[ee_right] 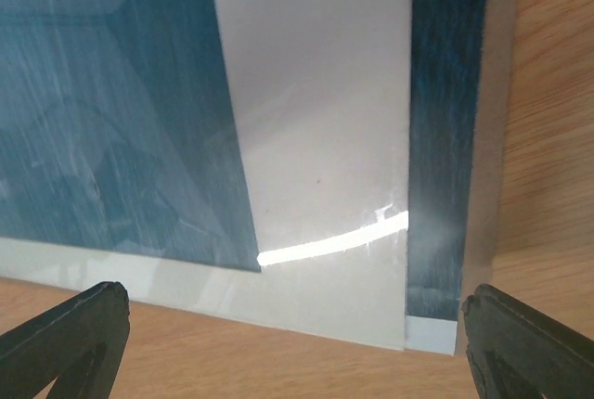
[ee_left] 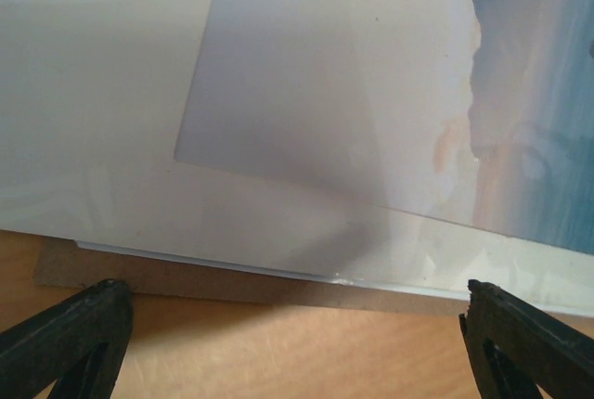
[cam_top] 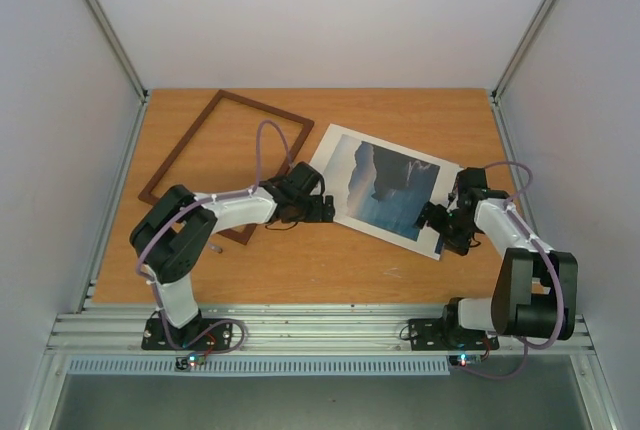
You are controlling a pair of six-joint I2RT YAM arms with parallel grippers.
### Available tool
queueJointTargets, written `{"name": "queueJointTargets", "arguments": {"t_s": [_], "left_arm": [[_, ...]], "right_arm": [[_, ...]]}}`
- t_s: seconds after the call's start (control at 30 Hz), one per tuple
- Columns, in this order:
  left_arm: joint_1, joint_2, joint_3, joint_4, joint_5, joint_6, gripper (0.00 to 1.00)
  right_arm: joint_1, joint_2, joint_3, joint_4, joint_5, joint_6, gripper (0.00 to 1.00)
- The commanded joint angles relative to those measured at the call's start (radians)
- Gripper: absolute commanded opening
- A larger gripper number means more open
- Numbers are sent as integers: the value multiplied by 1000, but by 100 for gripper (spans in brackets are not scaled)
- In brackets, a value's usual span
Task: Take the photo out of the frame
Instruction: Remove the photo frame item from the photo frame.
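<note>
The empty dark reddish-brown frame (cam_top: pixel 179 144) lies at the back left of the table. The photo (cam_top: pixel 385 185), blue sea and dark cliffs, lies flat in the middle right under a white mat board (cam_top: pixel 335 155). My left gripper (cam_top: pixel 327 210) is open at the stack's left edge. In the left wrist view the gripper (ee_left: pixel 297 334) is just short of the mat (ee_left: pixel 93 93), with the photo (ee_left: pixel 538 93) showing at the right. My right gripper (cam_top: pixel 432 218) is open at the stack's right corner. In its wrist view the gripper (ee_right: pixel 297 334) faces the mat (ee_right: pixel 316 139) and the photo (ee_right: pixel 93 121).
A brown backing board (ee_left: pixel 186 280) sticks out under the mat at its front edge. A clear glossy sheet with glare (ee_right: pixel 334 241) lies over mat and photo. A strip of the photo (ee_right: pixel 445 139) juts past the mat's right side. White walls enclose the wooden table (cam_top: pixel 330 270).
</note>
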Motion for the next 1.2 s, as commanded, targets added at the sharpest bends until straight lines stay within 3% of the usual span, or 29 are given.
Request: {"name": "queueJointTargets", "arguments": {"t_s": [0.0,0.33,0.73,1.17], "left_arm": [[19,77,27,-83,-51,43,97],[27,77,80,-85,-82,93,97],[-78,-168,-25,-90,-138,155,97],[-164,-143,-16,-23,-125,162,97]], "right_arm": [[37,-38,-19,-8,38,45,98],[46,-86,-69,16,-15,101,98],[46,-79,-121,108,-114,126,98],[41,-56,-215,268,-239,165,98]]}}
